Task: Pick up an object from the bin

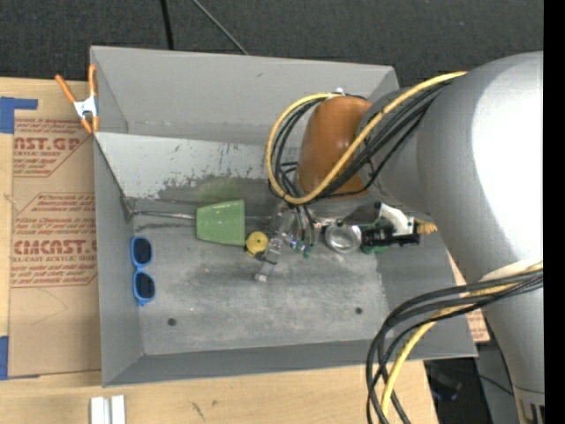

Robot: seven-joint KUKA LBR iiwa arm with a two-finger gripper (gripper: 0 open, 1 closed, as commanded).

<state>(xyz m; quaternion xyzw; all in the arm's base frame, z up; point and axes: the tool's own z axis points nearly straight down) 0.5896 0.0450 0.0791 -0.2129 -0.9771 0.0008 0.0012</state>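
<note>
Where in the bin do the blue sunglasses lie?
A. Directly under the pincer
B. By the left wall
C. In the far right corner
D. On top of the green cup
B: the sunglasses lie on the floor of the bin by its left wall, apart from the green cup and the pincer.
</note>
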